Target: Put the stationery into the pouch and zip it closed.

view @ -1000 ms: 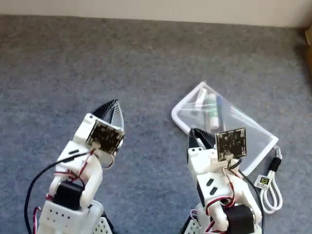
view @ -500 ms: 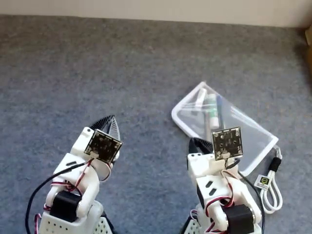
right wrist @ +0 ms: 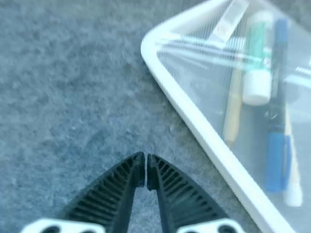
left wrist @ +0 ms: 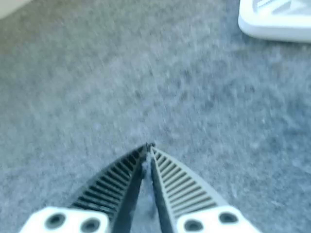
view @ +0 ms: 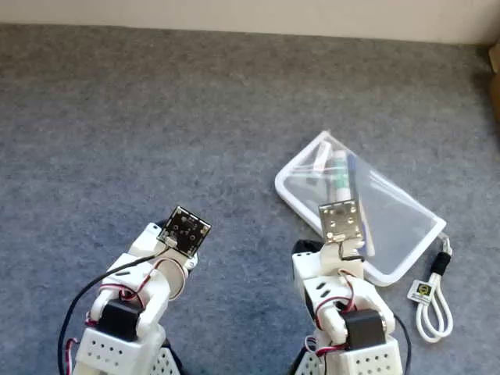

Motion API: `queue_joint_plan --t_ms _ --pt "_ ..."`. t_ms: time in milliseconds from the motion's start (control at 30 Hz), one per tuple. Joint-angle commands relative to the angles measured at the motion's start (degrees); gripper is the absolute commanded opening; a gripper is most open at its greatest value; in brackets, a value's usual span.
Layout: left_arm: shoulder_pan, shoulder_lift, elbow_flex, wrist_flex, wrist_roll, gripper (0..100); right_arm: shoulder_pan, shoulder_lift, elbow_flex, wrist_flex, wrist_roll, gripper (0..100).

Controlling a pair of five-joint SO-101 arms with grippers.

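The pouch (view: 406,226) lies flat on the grey tabletop (view: 156,117), towards the right side of the high view, with its long axis running on a diagonal from the far corner down to the near right corner; through its clear wall show a green-and-white marker (view: 337,178), a blue pen (right wrist: 278,97) and a pale pencil (right wrist: 234,107), all lying at a clear slant to that axis, so the stationery appears to be inside already; whether the zip is drawn I cannot tell. A white looped cord (view: 433,308) with a small tag lies at the near right corner, where the zip's pull probably sits.

The right tool (right wrist: 146,162) is closed on nothing, tips together, low over the bare tabletop just beside the pouch's white rim (right wrist: 194,121), which runs ahead of it and off to one side; the right arm is plainly the nearer one. The left tool (left wrist: 148,148) is likewise closed and empty, well apart from the pouch, with one corner (left wrist: 277,24) of it far ahead. Any zipping falls to the right arm, along the diagonal.
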Motion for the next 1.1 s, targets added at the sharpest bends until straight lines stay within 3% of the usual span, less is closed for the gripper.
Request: queue_joint_plan --t_ms 0,433,667,1067 --pt "-2.2 -0.2 1.4 0.0 0.9 1 -0.4 -0.8 3.0 -2.3 0.6 0.5" --pt "-4.4 0.0 1.6 6.8 0.9 1 -0.7 -0.7 11.4 -2.0 0.4 0.5" --pt "-5.0 -0.1 1.7 19.3 0.6 1 -1.3 -0.7 11.5 3.9 0.7 0.5" --pt "-13.6 -0.1 1.7 19.6 0.7 1 -1.0 -0.7 11.6 6.2 0.8 0.5"
